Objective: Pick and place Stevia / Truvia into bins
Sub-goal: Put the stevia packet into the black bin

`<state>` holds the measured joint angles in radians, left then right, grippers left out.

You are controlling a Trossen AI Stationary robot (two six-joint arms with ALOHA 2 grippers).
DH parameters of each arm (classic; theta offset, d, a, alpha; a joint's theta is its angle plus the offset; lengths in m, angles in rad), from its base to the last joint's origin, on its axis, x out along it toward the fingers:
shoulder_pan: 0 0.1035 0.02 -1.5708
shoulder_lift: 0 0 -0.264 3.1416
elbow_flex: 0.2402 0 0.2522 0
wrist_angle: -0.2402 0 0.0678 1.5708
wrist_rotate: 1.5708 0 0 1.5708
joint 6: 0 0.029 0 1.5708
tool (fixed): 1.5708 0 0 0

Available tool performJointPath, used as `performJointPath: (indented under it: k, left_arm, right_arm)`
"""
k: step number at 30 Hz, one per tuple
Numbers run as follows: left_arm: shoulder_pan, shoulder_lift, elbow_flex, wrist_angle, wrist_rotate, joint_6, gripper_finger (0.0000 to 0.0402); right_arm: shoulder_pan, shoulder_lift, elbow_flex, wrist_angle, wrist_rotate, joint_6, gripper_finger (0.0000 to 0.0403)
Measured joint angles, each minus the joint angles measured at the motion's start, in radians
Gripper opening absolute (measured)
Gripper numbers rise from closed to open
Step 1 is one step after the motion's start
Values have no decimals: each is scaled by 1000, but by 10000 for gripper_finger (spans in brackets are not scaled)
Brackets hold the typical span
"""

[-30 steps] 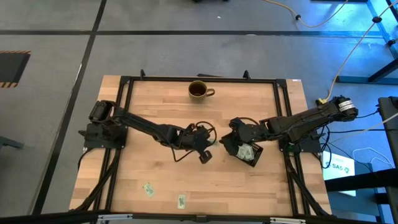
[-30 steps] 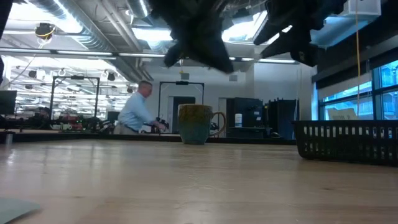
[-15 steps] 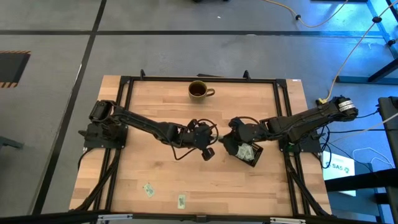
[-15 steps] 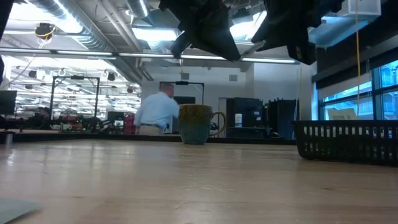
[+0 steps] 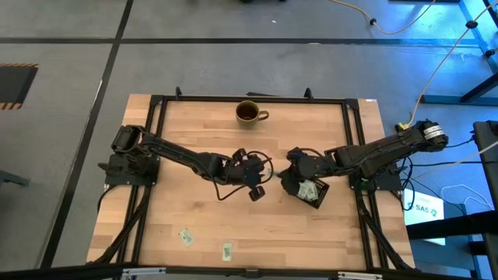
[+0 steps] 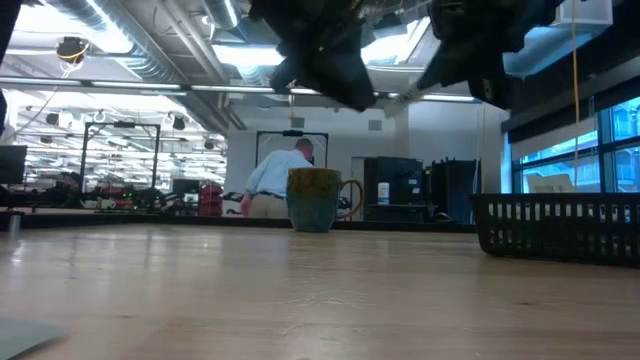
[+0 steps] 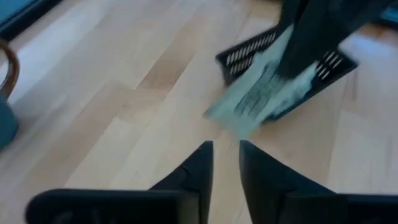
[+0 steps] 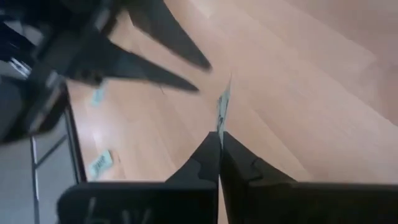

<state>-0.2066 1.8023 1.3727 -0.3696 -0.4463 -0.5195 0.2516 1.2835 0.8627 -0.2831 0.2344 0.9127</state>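
A pale green and white Stevia / Truvia sachet [image 7: 252,102] hangs in mid-air over the table's middle, with my right gripper [image 8: 219,140] shut on it. My left gripper [image 7: 226,155] stands open just short of the sachet, facing it, with nothing between its fingers. The two grippers meet nose to nose in the high view, left [image 5: 259,183] and right [image 5: 283,177]. The black bin [image 5: 315,191] rests on the table under the right arm, with a sachet [image 5: 310,188] inside. Two more sachets [image 5: 185,237] [image 5: 226,251] lie flat near the front edge. My right gripper pinches one end of the sachet [image 8: 219,126] between its two fingers. The fingers slant down from the table's right side. The sachet sticks out ahead of the fingertips, edge-on in the right wrist view, lifted clear of the table and tilted.
A brown mug [image 5: 250,113] stands at the table's far edge, in the middle. The bin's slotted wall [image 6: 560,228] rises at the right in the low view. A person moves about in the room behind the table. Bare wood lies left of and in front of the grippers.
My left gripper has edged toward my right gripper, then drawn back a little and rolled about its own axis. The sachet has stayed in the air between the two grippers. The person in the background has walked toward the right.
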Motion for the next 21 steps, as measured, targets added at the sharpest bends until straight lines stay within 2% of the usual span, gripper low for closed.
performJointPath:
  k: [4,8,12,17,21]
  left_arm:
    - [-1,0,0,-107,37,3,94]
    - [-11,0,0,-223,141,59,98]
    - [-23,0,0,-326,251,70,91]
    - [-41,0,0,-374,276,62,81]
    - [-48,0,0,-364,277,57,75]
  right_arm:
    - [0,-2,0,-76,-84,0,5]
    - [0,-3,0,-210,-246,-2,2]
    - [0,-3,0,-367,-345,1,3]
    - [0,-3,0,-489,-366,8,2]
    - [0,2,-1,-512,-360,10,2]
